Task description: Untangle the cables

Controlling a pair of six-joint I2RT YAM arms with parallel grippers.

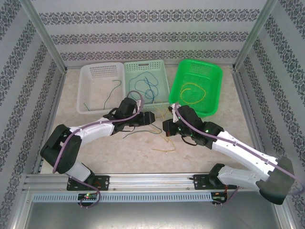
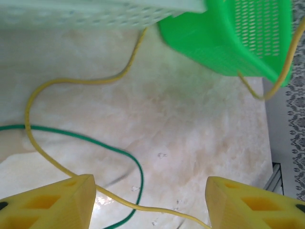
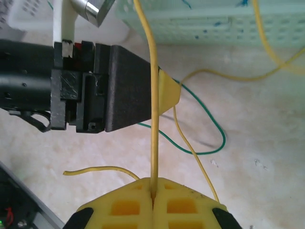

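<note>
The right gripper (image 3: 152,191) is clamped shut on the held yellow cable (image 3: 153,143). The fingers are pressed together with the strand pinched right at the tips, and from there it's stretched straight ahead toward the mint basket (image 3: 214,24). Just ahead of those fingertips the left gripper (image 3: 124,88) is seen side-on, its yellow fingertip right against the taut strand or just behind it; which one can't be told. A green cable (image 3: 202,153) is looped on the table (image 3: 262,191) ahead and to the right of the pinched tips, and it's crossed there by a thin yellow strand (image 3: 190,150). In the left wrist view the left gripper is spread wide with nothing held. A loose yellow cable (image 2: 86,81) is laid across the gap between its fingers and snakes on ahead toward the spot where the mint basket meets the green basket (image 2: 224,38), with the green cable curled just ahead of its left finger. From above, the two grippers are parked almost tip to tip. Beyond them more cables are seen inside the baskets — blue and green wires (image 1: 145,88) in the mint one, a yellow loop (image 1: 190,87) in the green one.
</note>
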